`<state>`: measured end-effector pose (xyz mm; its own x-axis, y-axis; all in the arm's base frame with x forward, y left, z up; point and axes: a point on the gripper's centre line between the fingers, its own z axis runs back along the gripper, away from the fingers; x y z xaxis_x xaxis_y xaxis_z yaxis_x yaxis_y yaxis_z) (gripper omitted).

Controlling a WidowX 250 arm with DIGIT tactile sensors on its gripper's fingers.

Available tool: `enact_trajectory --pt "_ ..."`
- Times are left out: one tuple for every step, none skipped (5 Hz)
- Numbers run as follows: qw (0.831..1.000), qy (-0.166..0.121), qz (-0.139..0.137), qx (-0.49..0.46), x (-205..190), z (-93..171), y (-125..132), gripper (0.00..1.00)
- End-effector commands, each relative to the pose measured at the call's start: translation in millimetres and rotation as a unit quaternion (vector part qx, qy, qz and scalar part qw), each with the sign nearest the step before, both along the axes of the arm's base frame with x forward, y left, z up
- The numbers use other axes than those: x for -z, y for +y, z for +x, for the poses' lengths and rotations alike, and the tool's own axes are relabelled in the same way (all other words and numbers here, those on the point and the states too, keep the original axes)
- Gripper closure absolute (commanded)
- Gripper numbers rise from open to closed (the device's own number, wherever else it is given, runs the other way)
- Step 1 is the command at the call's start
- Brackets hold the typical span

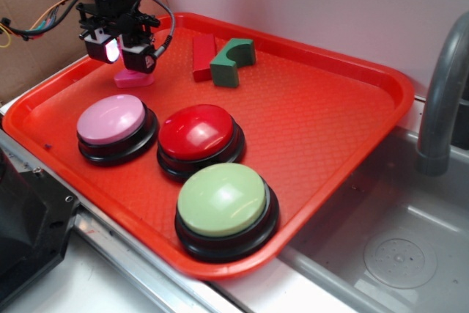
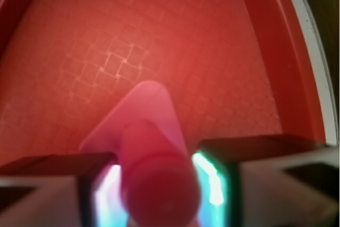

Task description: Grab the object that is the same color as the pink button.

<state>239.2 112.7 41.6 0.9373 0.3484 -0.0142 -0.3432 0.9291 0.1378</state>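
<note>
The object, a small hot-pink bolt (image 1: 134, 79), stands on the red tray (image 1: 344, 130) at the back left, behind the pink button (image 1: 111, 119). In the exterior view only its flat base shows below the fingers. My gripper (image 1: 123, 55) is straight above it, closing on the upright post. In the wrist view the post (image 2: 159, 184) fills the gap between the two glowing pads (image 2: 210, 176), and the base's tip points away over the tray floor (image 2: 133, 41). The base looks to be resting on the tray.
A red-domed button (image 1: 199, 133) and a light green-domed button (image 1: 223, 200) sit in front on the tray. A red block (image 1: 203, 56) and a green arch-cut block (image 1: 233, 61) lie at the back, right of the gripper. A sink (image 1: 381, 254) and faucet (image 1: 440, 93) are on the right.
</note>
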Motion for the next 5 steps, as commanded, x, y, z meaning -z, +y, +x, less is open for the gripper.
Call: enact_trajectory --pt "0.997 -0.082 -0.002 -0.016 -78 -11 1 1.00" --pt "0.995 -0.093 -0.022 -0.026 -127 -27 -15 1.00" --pt "0.995 -0.093 -0.019 0.029 -177 -30 -58 1.00" --pt "0.994 -0.070 -0.022 0.078 -206 -29 -97 1.00" --pt "0.991 -0.069 -0.017 0.115 -210 -35 -117 1.00"
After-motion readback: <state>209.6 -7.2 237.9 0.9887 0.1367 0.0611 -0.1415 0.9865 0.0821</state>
